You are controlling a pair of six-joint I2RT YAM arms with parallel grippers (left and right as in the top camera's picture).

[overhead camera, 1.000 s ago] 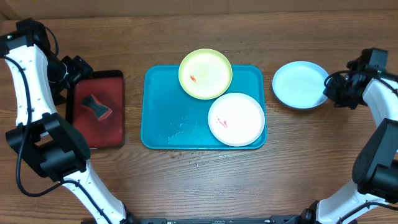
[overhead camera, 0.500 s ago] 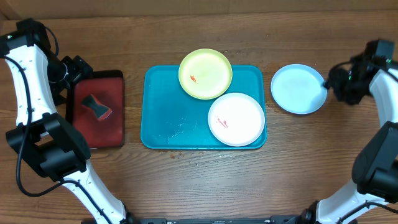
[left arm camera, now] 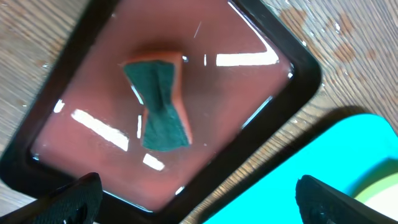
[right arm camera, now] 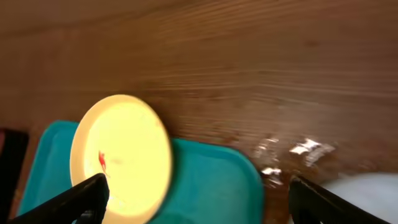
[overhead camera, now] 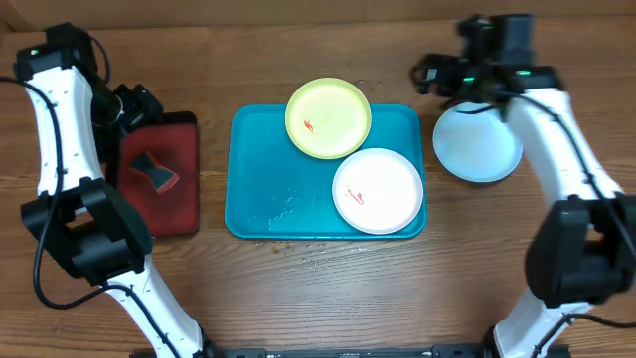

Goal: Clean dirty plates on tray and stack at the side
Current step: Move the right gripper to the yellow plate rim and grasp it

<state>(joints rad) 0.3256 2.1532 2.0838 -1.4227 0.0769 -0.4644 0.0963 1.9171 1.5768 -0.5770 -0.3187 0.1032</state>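
The left gripper (left arm camera: 199, 202) was open wide and held nothing. It hung over the far edge of the small red tray (left arm camera: 242, 93). A green and orange sponge (left arm camera: 158, 102) lay flat in the middle of that red tray, and the fingers did not touch it.

The right gripper (right arm camera: 199, 202) was open wide too, and it was empty. It hung over the wooden table (overhead camera: 298, 298), near the far edge of the pale blue plate (overhead camera: 477, 149).

The pale blue plate lay flat on the table, just to the right of the big teal tray (overhead camera: 268, 169), not on it. I could see no red marks on it.

The yellow-green plate (overhead camera: 328, 117) sat at the far side of the teal tray, with part of it sticking out over the rim. It had a small red smear. The white plate (overhead camera: 378, 191) sat in the near right corner of the teal tray and touched the yellow-green one. It had a red smear as well.
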